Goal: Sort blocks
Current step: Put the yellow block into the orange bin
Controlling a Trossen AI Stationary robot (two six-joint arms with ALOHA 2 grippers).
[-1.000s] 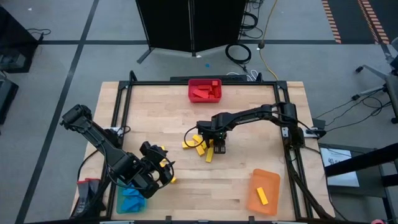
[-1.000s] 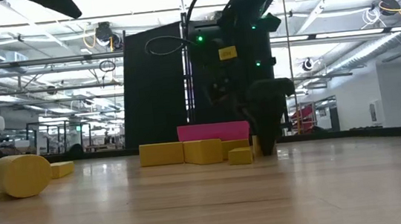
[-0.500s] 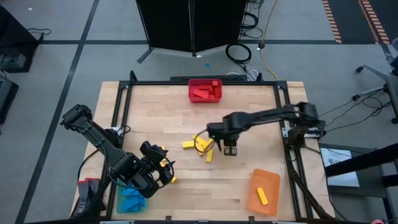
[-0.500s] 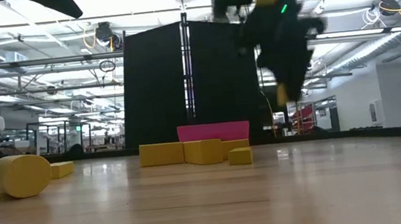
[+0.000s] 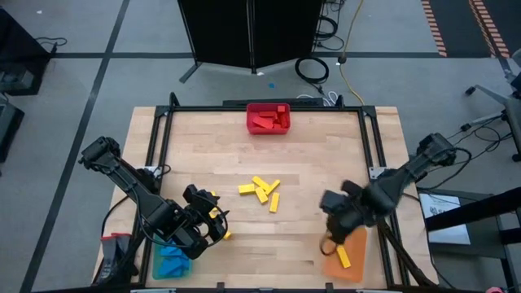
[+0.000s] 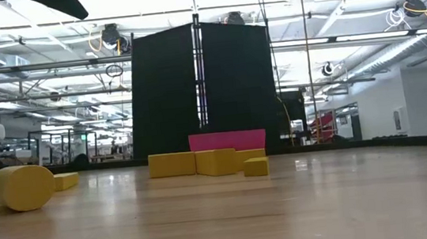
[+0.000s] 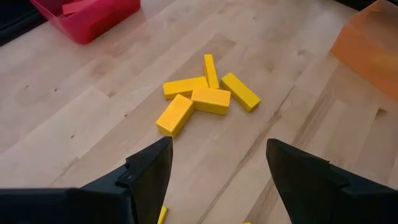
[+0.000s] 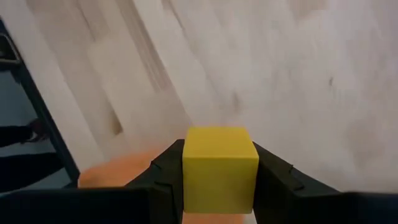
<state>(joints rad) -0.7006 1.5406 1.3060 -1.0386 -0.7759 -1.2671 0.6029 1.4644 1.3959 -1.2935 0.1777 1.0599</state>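
The right gripper has swung away from the yellow pile in the middle of the table, where it stood a second ago, and now hangs at the near right over the inner edge of the orange bin. In the right wrist view its fingers are clamped on a yellow block, held end-on between the two pads, with the orange of the bin just below it.

The sort looks well under way but not finished. The red bin at the far edge holds several red blocks. The blue bin at the near left holds blue blocks. The orange bin has one yellow block lying in it already, and the carried one seems next to go in. Left on the table are five loose yellow blocks in a small scatter at the centre, some touching, plus a few yellow pieces near the left arm.

The blocks are plain solid-coloured bricks with sharp edges, small enough that one fills the gap between the fingers.

The left gripper waits at the near left by the blue bin, its fingers spread apart and holding nothing, pointed toward the central pile.
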